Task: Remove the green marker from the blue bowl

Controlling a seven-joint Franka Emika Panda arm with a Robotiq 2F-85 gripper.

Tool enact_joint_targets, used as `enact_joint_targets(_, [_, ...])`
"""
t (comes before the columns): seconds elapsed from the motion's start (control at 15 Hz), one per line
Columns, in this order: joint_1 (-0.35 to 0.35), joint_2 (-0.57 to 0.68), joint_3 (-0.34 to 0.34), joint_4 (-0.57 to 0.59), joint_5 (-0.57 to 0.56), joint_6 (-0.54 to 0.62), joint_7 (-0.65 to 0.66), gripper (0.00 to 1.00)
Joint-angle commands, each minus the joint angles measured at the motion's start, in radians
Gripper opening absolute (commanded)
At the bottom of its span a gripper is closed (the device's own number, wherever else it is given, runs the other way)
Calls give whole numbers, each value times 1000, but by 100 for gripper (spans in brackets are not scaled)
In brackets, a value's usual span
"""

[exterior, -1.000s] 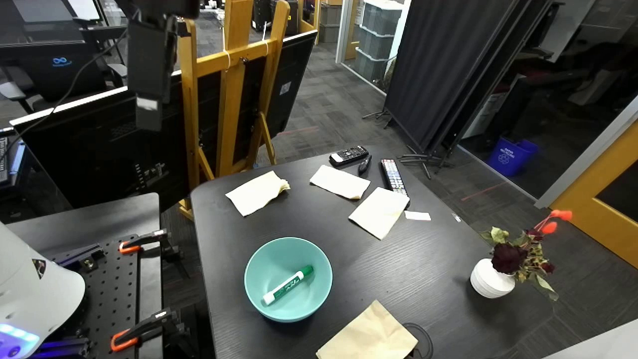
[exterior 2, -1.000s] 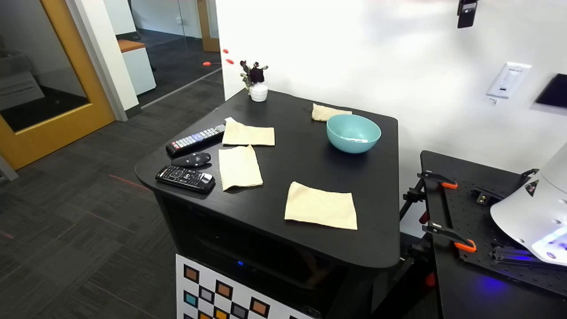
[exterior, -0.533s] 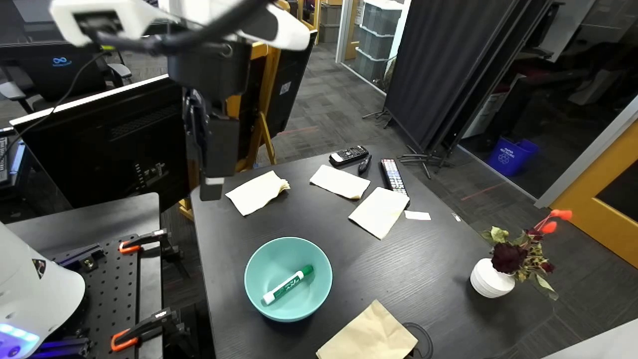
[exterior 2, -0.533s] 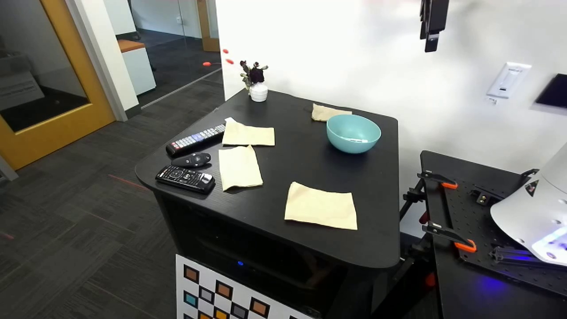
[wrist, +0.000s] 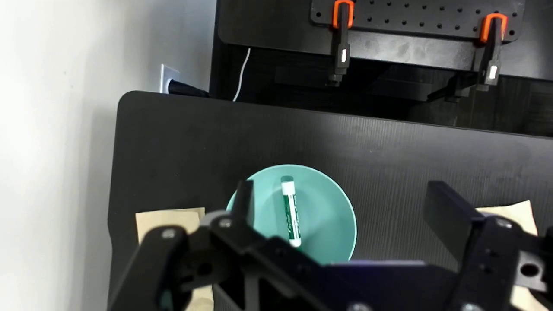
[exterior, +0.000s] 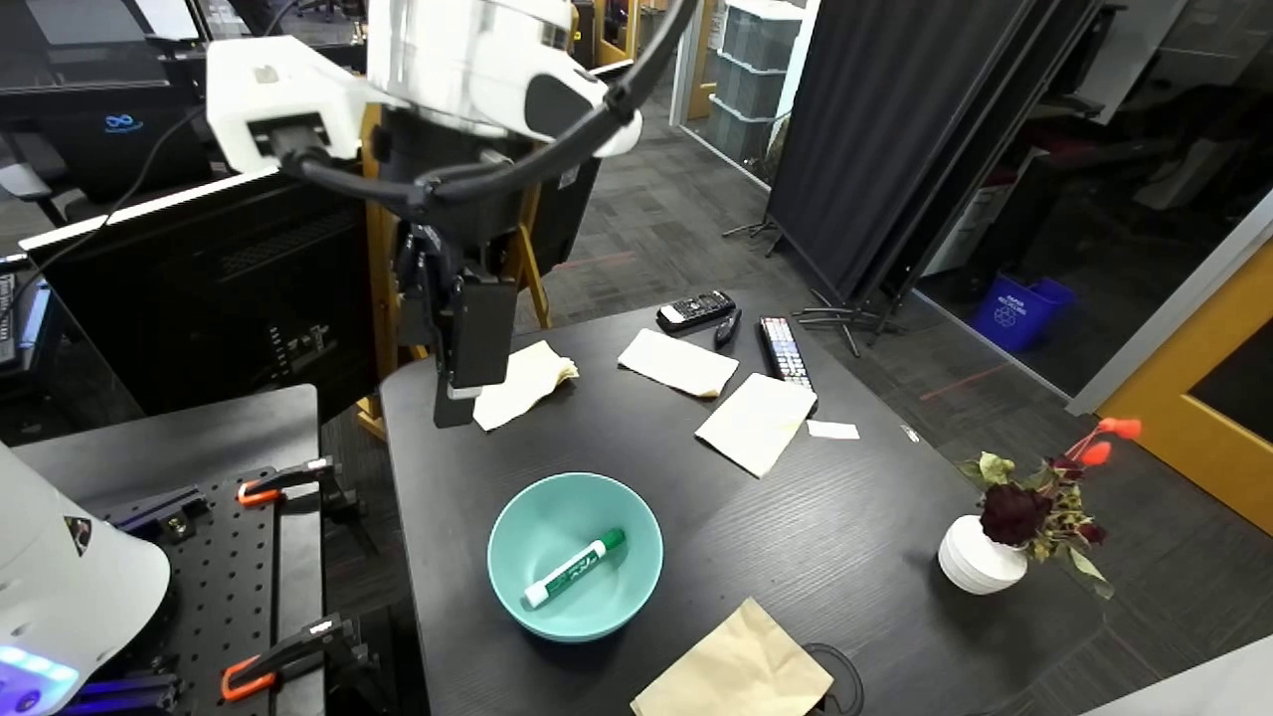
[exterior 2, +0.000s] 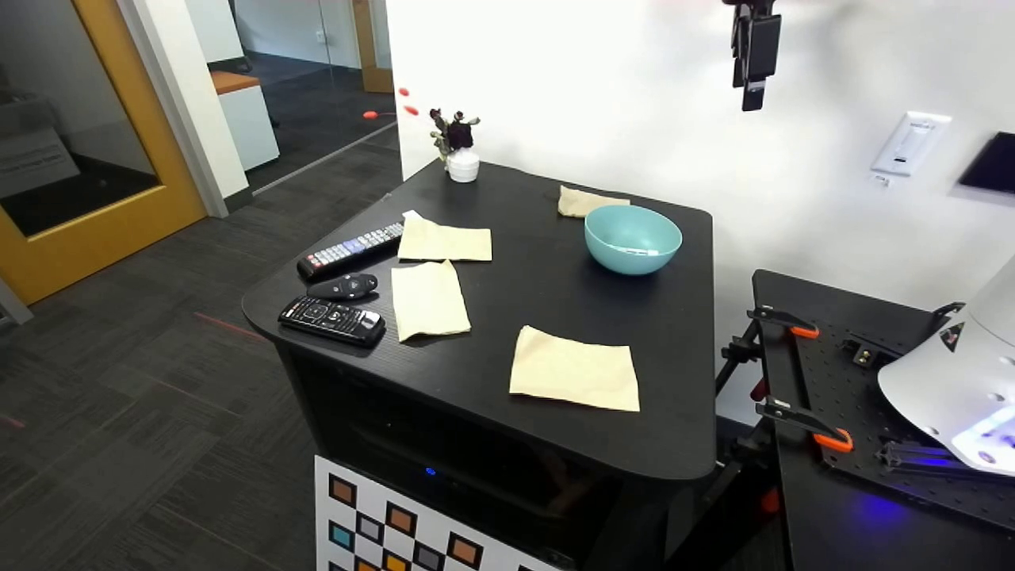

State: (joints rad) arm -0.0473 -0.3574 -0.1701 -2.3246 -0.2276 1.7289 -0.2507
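The green marker (exterior: 574, 569) is a white and green stick lying inside the blue bowl (exterior: 522, 542). The bowl is round and teal and stands on the dark table. In an exterior view, the marker's white side (exterior 2: 638, 251) just shows inside the bowl (exterior 2: 626, 263). In the wrist view the marker (wrist: 291, 211) lies in the bowl (wrist: 330, 211) between the fingers, nearer the left one; its green cap end is mostly hidden behind the gripper. My gripper (wrist: 341, 188) is wide open and empty. It hangs above the table, well above the bowl, in both exterior views (exterior: 455, 408) (exterior 2: 753, 97).
Several folded beige cloths lie round the bowl, one (exterior: 736, 671) close beside it. Remotes (exterior: 786, 350) lie at the table's far end. A white vase (exterior: 983, 555) with flowers stands near a corner. A white wall (exterior 2: 555, 103) borders the table. Clamps (exterior: 288, 477) sit by the robot base.
The arm has come into view and moved down and over the table, toward the bowl. The bowl and the marker have not moved.
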Motion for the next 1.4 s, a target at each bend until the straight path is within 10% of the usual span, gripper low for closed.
enact_joint_targets(0.0, [-14, 1, 13, 1, 4, 0, -4, 100])
enact_joint_targets(1.33, [-73, 484, 0, -22, 92, 645, -71, 100])
